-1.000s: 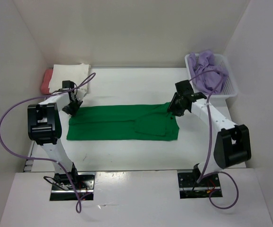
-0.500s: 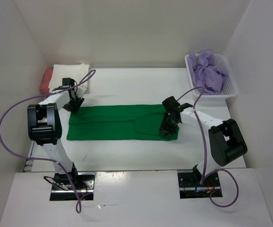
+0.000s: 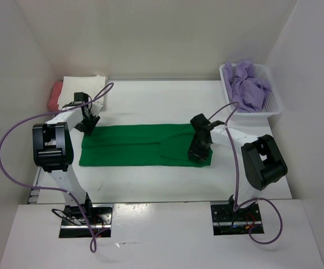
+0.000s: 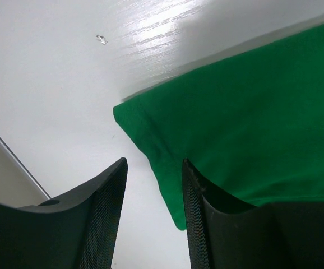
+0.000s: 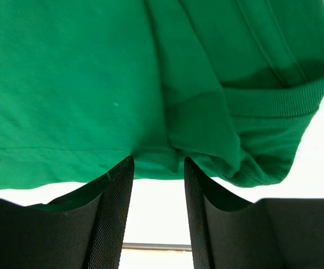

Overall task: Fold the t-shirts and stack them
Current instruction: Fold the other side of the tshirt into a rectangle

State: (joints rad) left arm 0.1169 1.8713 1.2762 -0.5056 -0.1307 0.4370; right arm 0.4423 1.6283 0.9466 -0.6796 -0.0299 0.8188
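Note:
The green t-shirt (image 3: 134, 145) lies on the white table as a long flat strip. My left gripper (image 3: 88, 128) hovers at its far left corner. In the left wrist view that gripper (image 4: 153, 163) is open, and the shirt's hemmed corner (image 4: 151, 140) lies just past the fingertips, unpinched. My right gripper (image 3: 197, 152) is low over the strip's bunched right end. It (image 5: 158, 161) is open too, with the green cloth (image 5: 66, 84) and its ribbed collar (image 5: 268, 101) just beyond the fingertips. The lavender t-shirt (image 3: 249, 84) is crumpled in the basket. The cream t-shirt (image 3: 83, 88) sits folded at the far left, with the salmon-red one (image 3: 55, 96) beside it.
The white mesh basket (image 3: 275, 92) stands at the far right corner. White enclosure walls close in the table on the left, back and right. Purple cables loop off both arms. A small speck (image 4: 101, 38) lies on the table beyond the shirt's corner.
My right gripper has swung from the strip's far right edge towards the near side over its right end, and its jaws have widened. The left gripper has barely moved.

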